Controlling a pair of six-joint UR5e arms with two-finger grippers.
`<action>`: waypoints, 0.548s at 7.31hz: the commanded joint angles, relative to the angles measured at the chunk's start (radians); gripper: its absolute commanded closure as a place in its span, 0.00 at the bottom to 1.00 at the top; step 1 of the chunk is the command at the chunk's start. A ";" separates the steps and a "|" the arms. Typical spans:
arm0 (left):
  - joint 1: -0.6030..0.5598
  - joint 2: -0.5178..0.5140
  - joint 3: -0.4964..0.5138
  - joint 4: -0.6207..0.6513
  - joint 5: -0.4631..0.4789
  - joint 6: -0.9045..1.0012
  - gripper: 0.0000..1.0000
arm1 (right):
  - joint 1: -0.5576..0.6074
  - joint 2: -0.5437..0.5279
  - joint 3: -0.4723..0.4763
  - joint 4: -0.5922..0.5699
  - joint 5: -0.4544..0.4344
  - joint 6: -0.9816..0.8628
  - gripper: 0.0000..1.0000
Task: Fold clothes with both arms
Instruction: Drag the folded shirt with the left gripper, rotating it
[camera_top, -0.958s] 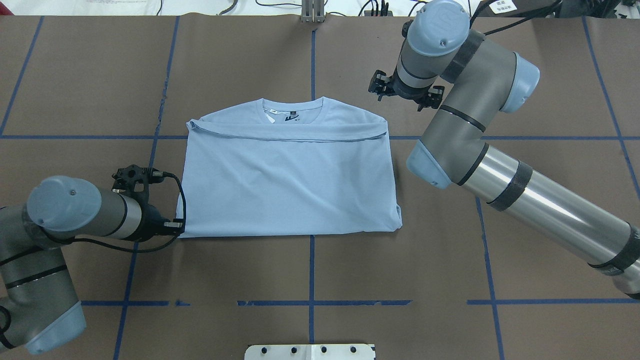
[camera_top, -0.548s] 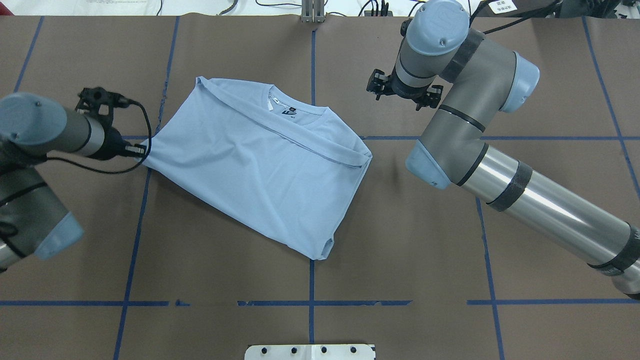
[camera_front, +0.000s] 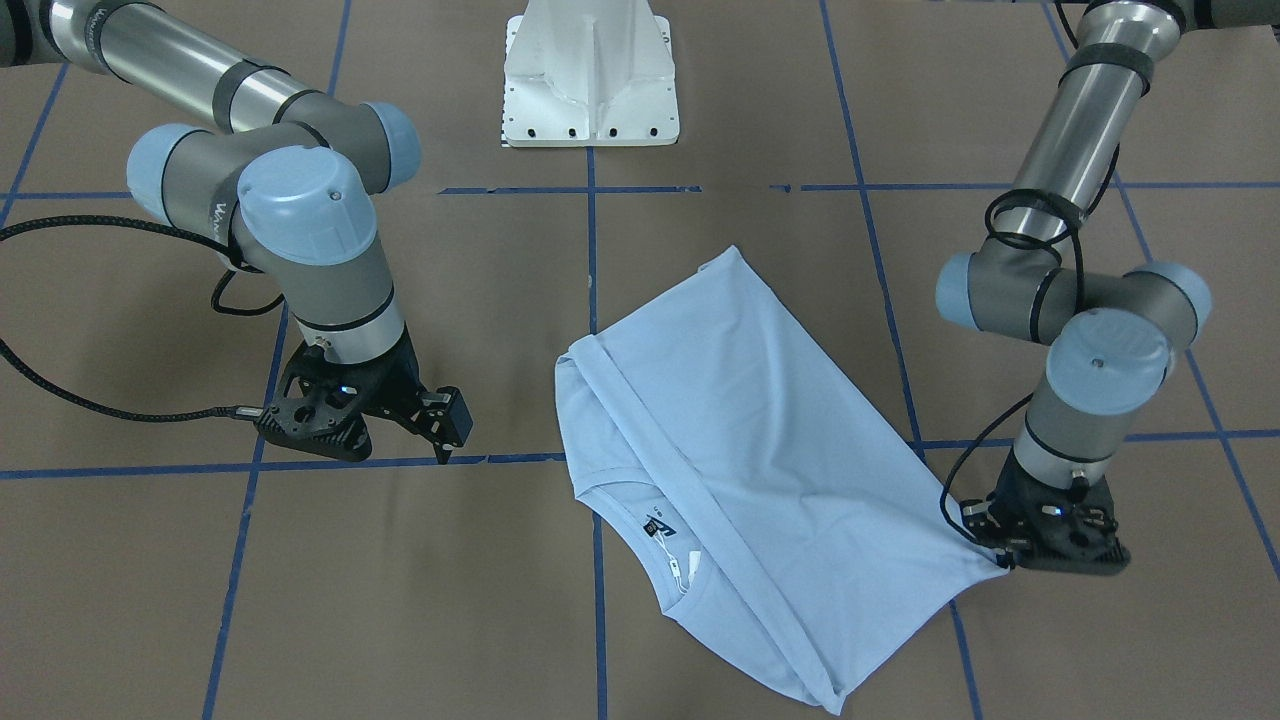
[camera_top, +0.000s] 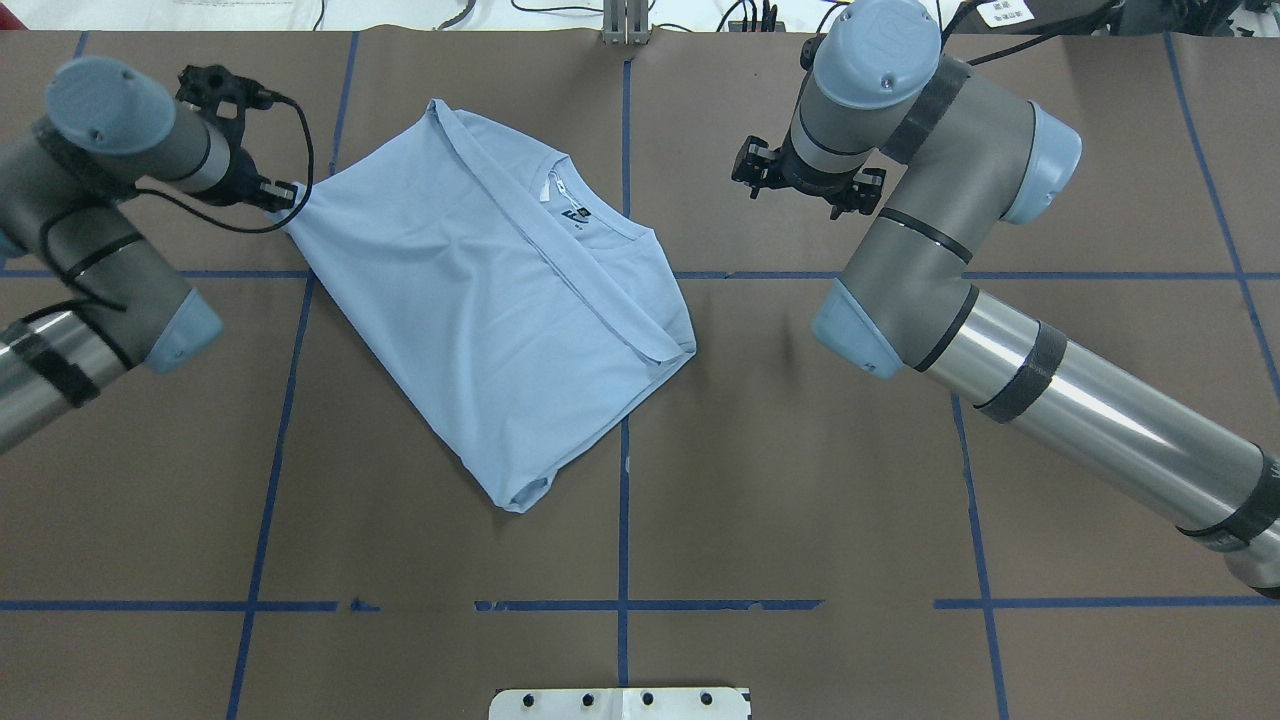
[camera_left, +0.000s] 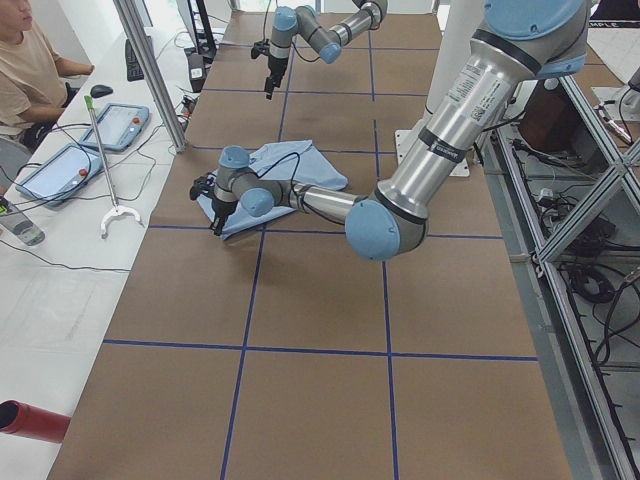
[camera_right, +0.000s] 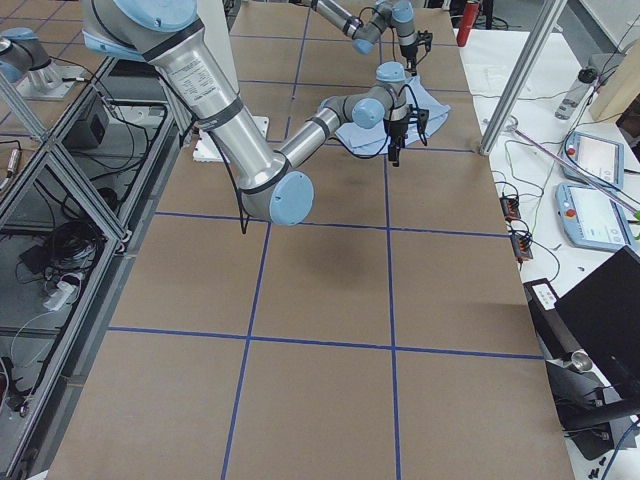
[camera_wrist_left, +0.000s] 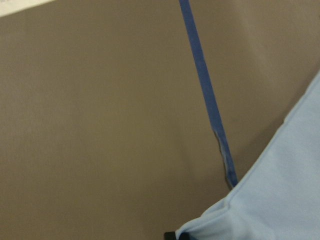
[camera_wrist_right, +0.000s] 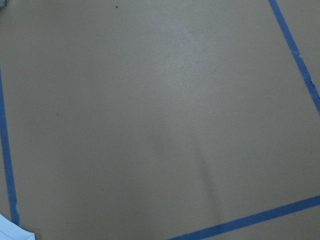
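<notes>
Brown table (camera_wrist_right: 160, 100), blue tape lines (camera_wrist_right: 295, 47), T-shirt (camera_wrist_right: 10, 231) sliver bottom-left.

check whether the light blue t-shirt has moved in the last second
Yes. The light blue T-shirt, pulled by a corner in the left gripper, has swung clockwise and shifted left in the overhead view against the centre blue tape line.

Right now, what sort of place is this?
Probably a robotics lab: a left arm and a right arm at a T-shirt on a tape-gridded table, beside a side bench with tablets.
</notes>
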 joint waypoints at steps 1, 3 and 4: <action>-0.033 -0.077 0.123 -0.065 0.053 0.025 0.76 | -0.006 0.001 0.008 0.002 -0.003 0.010 0.00; -0.049 0.008 0.022 -0.130 -0.032 0.057 0.00 | -0.040 0.022 -0.001 0.002 -0.009 0.030 0.00; -0.058 0.067 -0.050 -0.133 -0.110 0.057 0.00 | -0.066 0.041 -0.007 0.002 -0.012 0.065 0.00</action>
